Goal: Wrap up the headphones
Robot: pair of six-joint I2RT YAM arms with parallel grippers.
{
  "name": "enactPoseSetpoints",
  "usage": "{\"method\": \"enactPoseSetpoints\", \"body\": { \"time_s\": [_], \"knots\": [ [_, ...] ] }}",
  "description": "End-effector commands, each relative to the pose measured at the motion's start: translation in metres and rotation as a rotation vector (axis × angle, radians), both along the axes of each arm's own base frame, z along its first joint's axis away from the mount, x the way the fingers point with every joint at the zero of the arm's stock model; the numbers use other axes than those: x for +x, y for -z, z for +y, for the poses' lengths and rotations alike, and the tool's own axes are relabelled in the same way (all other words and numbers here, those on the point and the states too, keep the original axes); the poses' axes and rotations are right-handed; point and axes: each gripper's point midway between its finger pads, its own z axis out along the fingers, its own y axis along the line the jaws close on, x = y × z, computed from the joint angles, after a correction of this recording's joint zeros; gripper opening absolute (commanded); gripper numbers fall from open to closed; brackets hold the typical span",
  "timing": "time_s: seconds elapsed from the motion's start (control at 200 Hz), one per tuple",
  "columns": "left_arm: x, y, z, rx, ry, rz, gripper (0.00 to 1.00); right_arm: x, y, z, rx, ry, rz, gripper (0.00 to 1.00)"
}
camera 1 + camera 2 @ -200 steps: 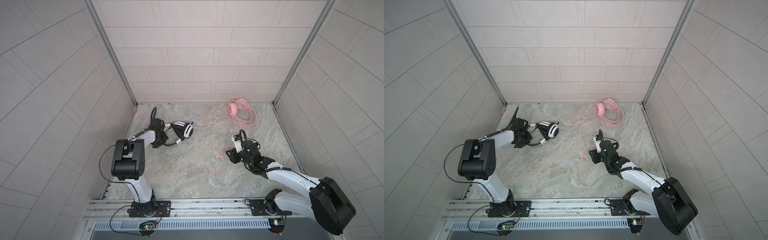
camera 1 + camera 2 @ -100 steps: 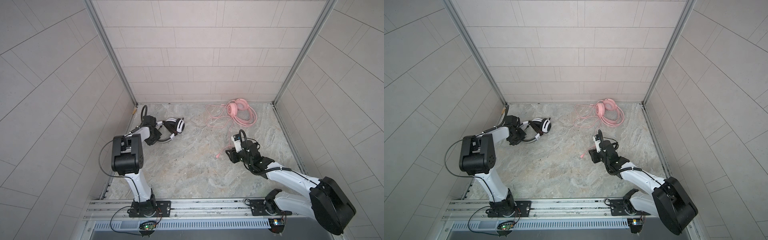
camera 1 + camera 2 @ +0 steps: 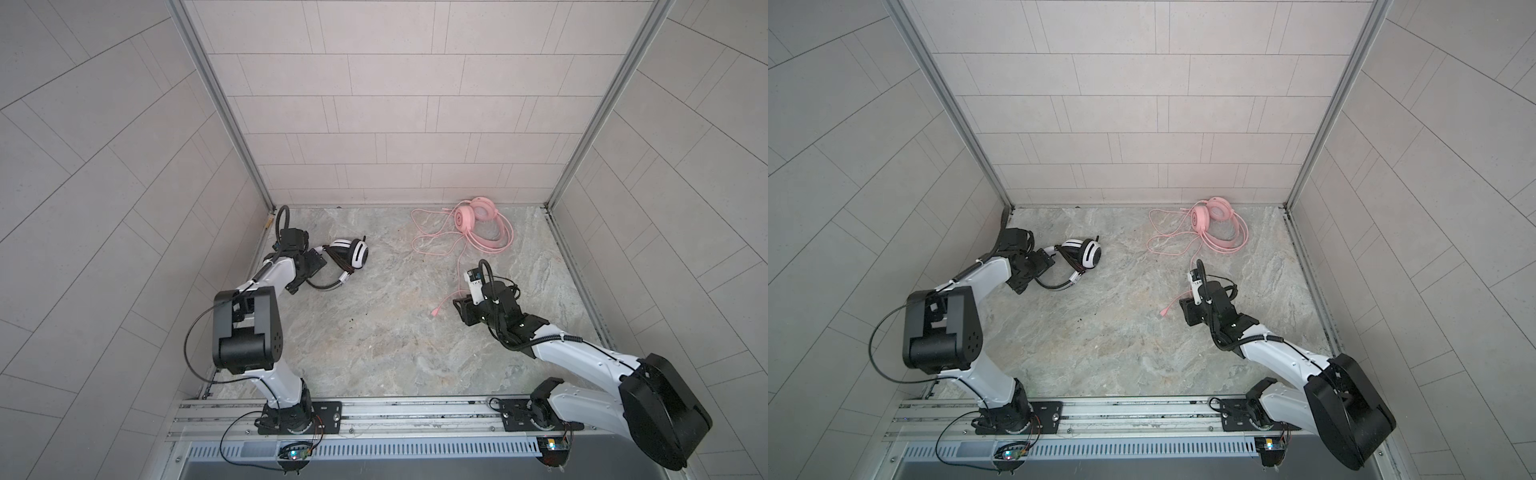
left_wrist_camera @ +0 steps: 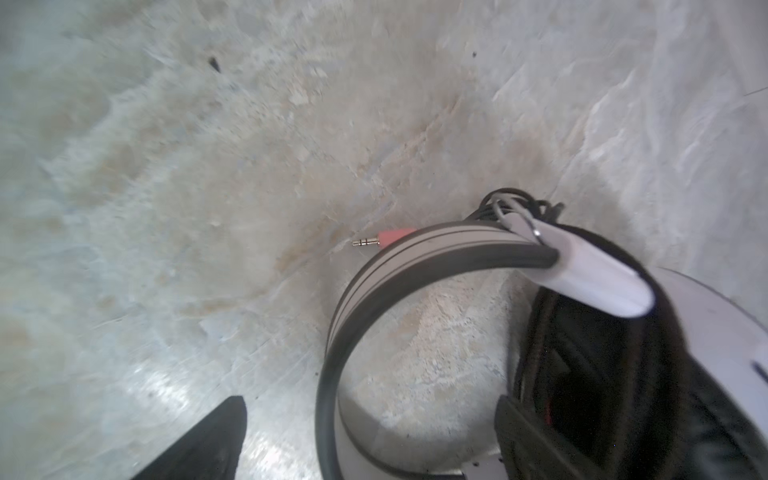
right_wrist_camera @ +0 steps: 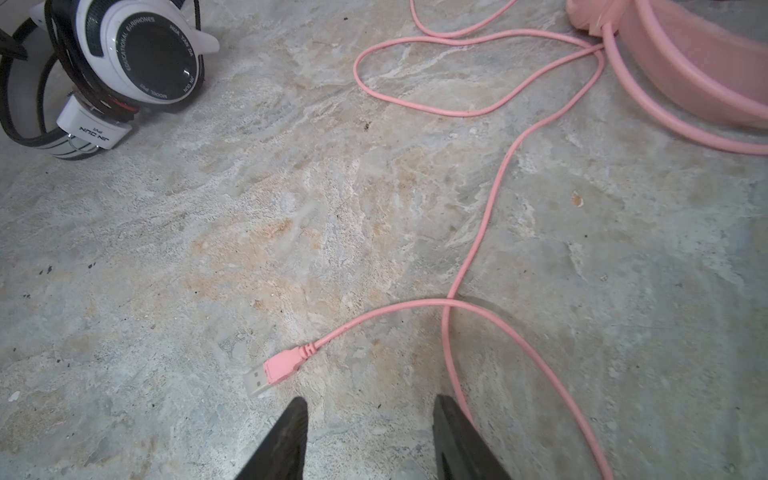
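My left end effector [image 3: 320, 262] has just sprung wide, releasing the striped headset [image 3: 347, 257] onto the floor [image 3: 374, 332], cable wrapped. Right end effector [image 5: 368, 436], half-open and empty, straddles the pink cable [image 5: 478, 249]; pink headset [image 3: 482, 224] next.

Bare floor [image 3: 374, 332] lies between white headset [image 3: 347, 255] and pink cable [image 3: 434, 245].

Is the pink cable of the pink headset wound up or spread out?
Spread out. The pink cable lies in loose loops on the stone floor, and its USB plug rests apart from the pink headset.
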Motion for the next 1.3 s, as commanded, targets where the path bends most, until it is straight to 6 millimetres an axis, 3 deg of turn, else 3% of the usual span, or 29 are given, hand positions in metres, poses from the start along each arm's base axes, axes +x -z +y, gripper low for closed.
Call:
{"method": "enactPoseSetpoints", "body": {
  "time_s": [0.0,0.17,0.365,0.485,0.636,0.746,0.776,0.936,1.071,1.296],
  "knots": [
    [-0.022,-0.019,0.008,0.055,-0.015,-0.017,0.99,0.001,-0.002,-0.008,-0.009,0.045,-0.021,0.5],
    [-0.04,-0.054,-0.007,0.036,0.065,-0.119,0.99,0.004,0.002,-0.013,-0.005,0.077,-0.009,0.51],
    [-0.068,-0.078,-0.02,0.024,0.131,-0.17,1.0,0.005,0.008,-0.015,0.002,0.087,-0.001,0.51],
    [-0.082,-0.09,-0.029,0.038,0.213,-0.191,1.0,0.01,0.008,-0.032,-0.003,0.154,0.031,0.51],
    [-0.098,-0.095,-0.039,0.057,0.308,-0.219,1.0,0.027,-0.013,-0.057,0.049,0.26,0.042,0.51],
    [-0.109,-0.091,-0.041,0.072,0.329,-0.23,1.0,0.046,-0.028,-0.076,0.082,0.337,0.055,0.51],
    [-0.111,-0.093,-0.044,0.064,0.339,-0.239,1.0,0.059,-0.042,-0.079,0.11,0.354,0.042,0.51],
    [-0.117,-0.094,-0.053,0.027,0.362,-0.27,1.0,0.105,-0.053,-0.104,0.213,0.454,0.097,0.51],
    [-0.124,-0.087,-0.062,-0.01,0.41,-0.243,1.0,0.146,-0.051,-0.12,0.274,0.516,0.174,0.5],
    [-0.125,-0.089,-0.066,-0.013,0.426,-0.258,1.0,0.203,-0.028,-0.15,0.389,0.661,0.247,0.46]
  ]
}}
